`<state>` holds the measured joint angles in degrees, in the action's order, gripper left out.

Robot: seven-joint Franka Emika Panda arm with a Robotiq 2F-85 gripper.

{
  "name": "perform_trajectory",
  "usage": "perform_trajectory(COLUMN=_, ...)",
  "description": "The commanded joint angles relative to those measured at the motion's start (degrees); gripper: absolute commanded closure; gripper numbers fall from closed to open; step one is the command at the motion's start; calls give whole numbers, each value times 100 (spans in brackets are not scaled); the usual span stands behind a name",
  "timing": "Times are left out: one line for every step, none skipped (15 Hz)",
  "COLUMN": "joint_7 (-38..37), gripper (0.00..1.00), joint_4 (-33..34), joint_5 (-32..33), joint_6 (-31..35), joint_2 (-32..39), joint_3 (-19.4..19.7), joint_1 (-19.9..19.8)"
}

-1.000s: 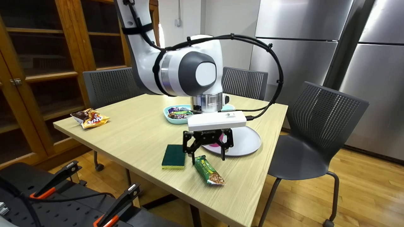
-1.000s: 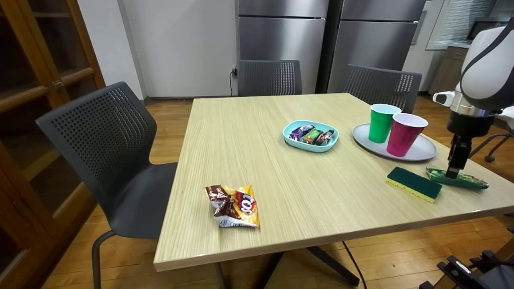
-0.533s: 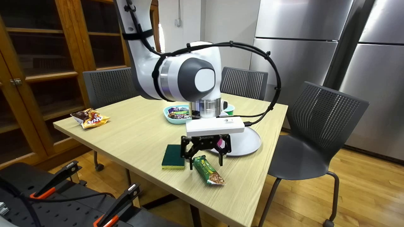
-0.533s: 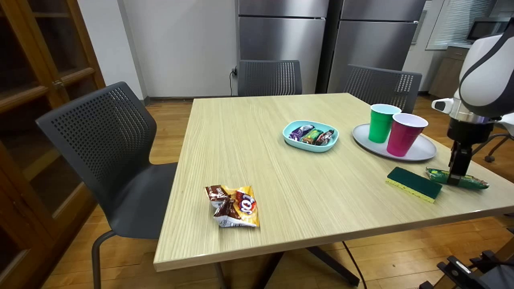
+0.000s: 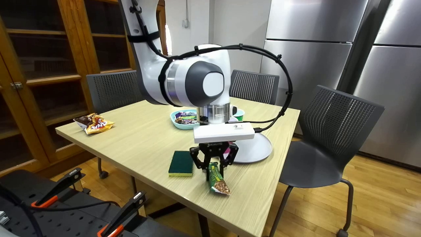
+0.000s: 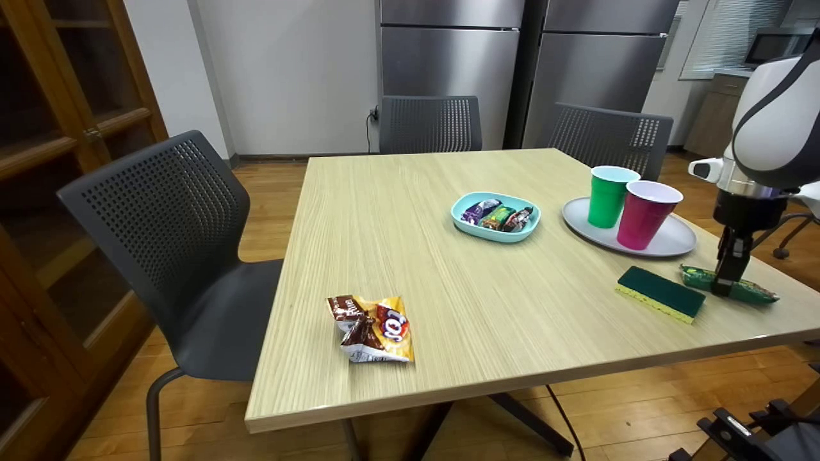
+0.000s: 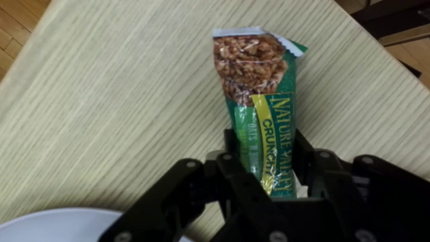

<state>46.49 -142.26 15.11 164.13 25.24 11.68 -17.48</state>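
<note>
A green granola bar in a Nature Valley wrapper lies on the table, and my gripper is shut on it across its width. One black finger presses each long side in the wrist view. The same bar shows between the fingertips of the gripper in an exterior view, its oat-pictured end sticking out. In an exterior view the near finger covers the middle of the bar. Beside it lies a green and yellow sponge, apart from the gripper.
A grey plate bears a green cup and a magenta cup, close behind the gripper. Farther off stands a light-blue dish with several wrapped sweets. A snack bag lies near a table corner. Chairs surround the table.
The gripper came down over the bar and its fingers then closed from wide apart onto the bar's sides. The bar turned slightly between them. Sponge, plate and dish stayed put.
</note>
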Motion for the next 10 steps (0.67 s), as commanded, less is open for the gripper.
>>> perform_trajectory(joint_7=145, gripper=87, joint_4=-73, joint_5=110, joint_6=70, joint_2=-162, joint_3=-126, joint_1=-178)
perform_trajectory(joint_7=133, gripper=87, joint_4=-115, joint_5=79, joint_6=17, joint_2=-236, joint_3=-153, joint_1=-173)
perform_trajectory(joint_7=112, gripper=87, joint_4=-154, joint_5=102, joint_6=37, joint_2=-284, joint_3=-137, joint_1=-141)
perform_trajectory(joint_7=136, gripper=87, joint_4=-221, joint_5=110, joint_6=25, joint_2=-382, joint_3=-156, joint_1=-135)
perform_trajectory(joint_7=188, gripper=87, joint_4=-278, joint_5=96, joint_6=18, joint_2=-465, joint_3=-205, joint_1=-162)
perform_trajectory(joint_7=243, gripper=87, joint_4=-360, joint_5=79, joint_6=19, joint_2=-567, joint_3=-260, joint_1=-184)
perform_trajectory(joint_7=267, gripper=87, joint_4=-430, joint_5=109, joint_6=61, joint_2=-638, joint_3=-261, joint_1=-159)
perform_trajectory(joint_7=310, gripper=87, joint_4=-507, joint_5=104, joint_6=72, joint_2=-731, joint_3=-288, joint_1=-152)
perform_trajectory(joint_7=383, gripper=87, joint_4=-580, joint_5=79, joint_6=60, joint_2=-831, joint_3=-323, joint_1=-158)
perform_trajectory(joint_7=438, gripper=87, joint_4=-670, joint_5=63, joint_6=67, joint_2=-953, joint_3=-348, joint_1=-148)
